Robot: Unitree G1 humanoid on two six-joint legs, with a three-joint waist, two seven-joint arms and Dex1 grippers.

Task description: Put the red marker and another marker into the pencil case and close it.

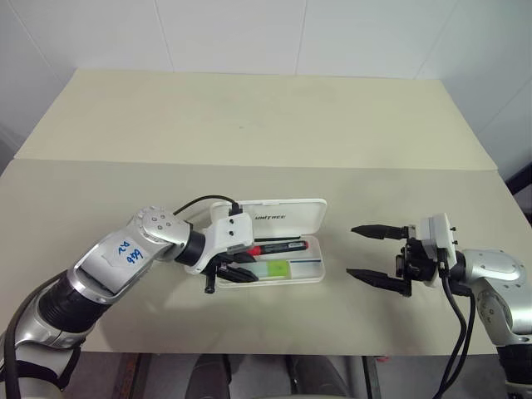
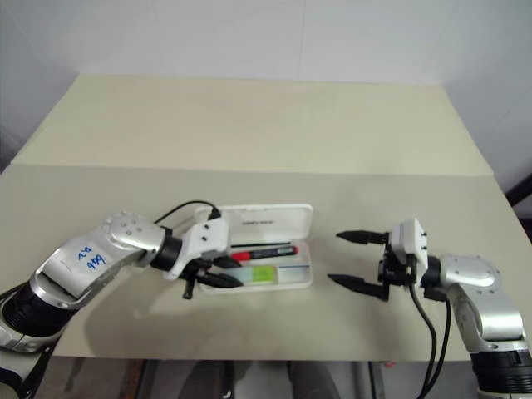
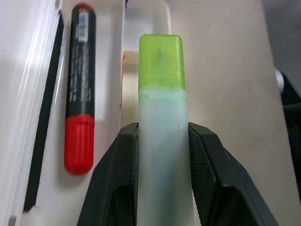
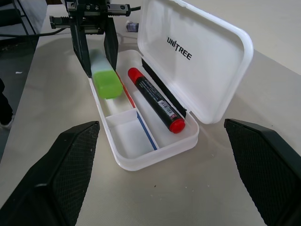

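Highlighter (image 3: pixel 162 136) clamped between left fingers (image 3: pixel 120 174).

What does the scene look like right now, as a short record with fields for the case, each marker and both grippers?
pencil case: white, lid open, on the table
red marker: lying in the tray's compartment nearer the lid
highlighter: green cap, pale body, over the tray's front compartment, not yet released
left gripper: shut on the highlighter's body
right gripper: open, holding nothing, beside the case, apart from it
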